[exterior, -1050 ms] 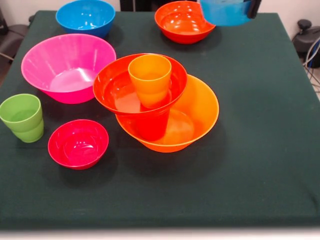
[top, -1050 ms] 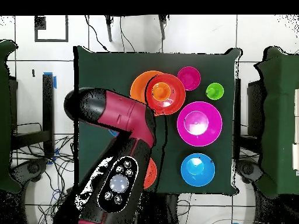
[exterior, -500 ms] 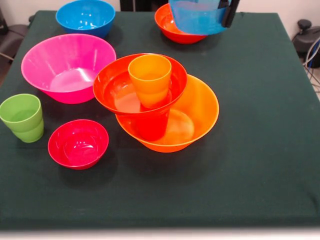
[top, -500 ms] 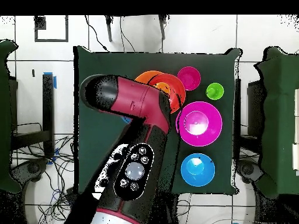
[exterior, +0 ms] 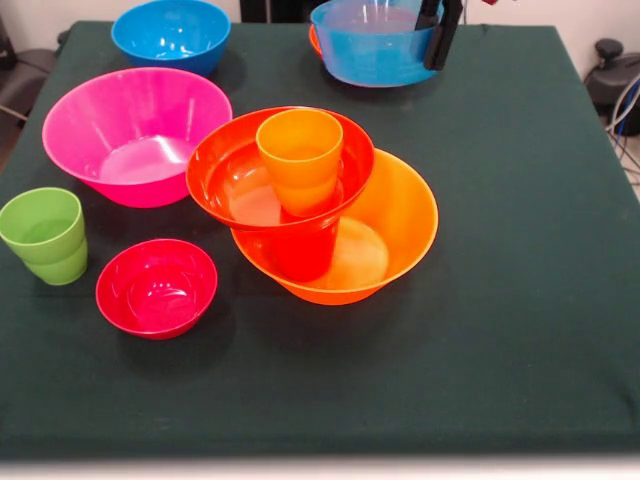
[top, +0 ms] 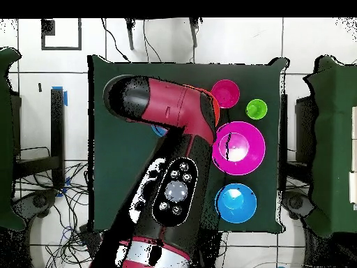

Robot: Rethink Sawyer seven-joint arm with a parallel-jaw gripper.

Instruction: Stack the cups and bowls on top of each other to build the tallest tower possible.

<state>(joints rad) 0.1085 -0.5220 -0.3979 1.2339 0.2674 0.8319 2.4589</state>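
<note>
Gripper point(exterior: 436, 30) clamped on rim of a blue bowl point(exterior: 372, 45), held aloft over the table.
Tower point(exterior: 315, 205) has four pieces; pink bowl point(exterior: 135, 130), crimson bowl point(exterior: 157, 286), green cup point(exterior: 45, 235), other blue bowl point(exterior: 171, 33) unstacked.

Cup point(exterior: 300, 158) in a bowl point(exterior: 280, 170) on the widest bowl point(exterior: 385, 240), another bowl point(exterior: 135, 135) to its left, small cup point(exterior: 43, 236) at far left

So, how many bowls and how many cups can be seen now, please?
Bowls: 7 (blue, held blue, red-orange behind it, pink, stacked red-orange, wide orange, crimson)
Cups: 3 (green, orange, red-orange)
Total: 10
</note>
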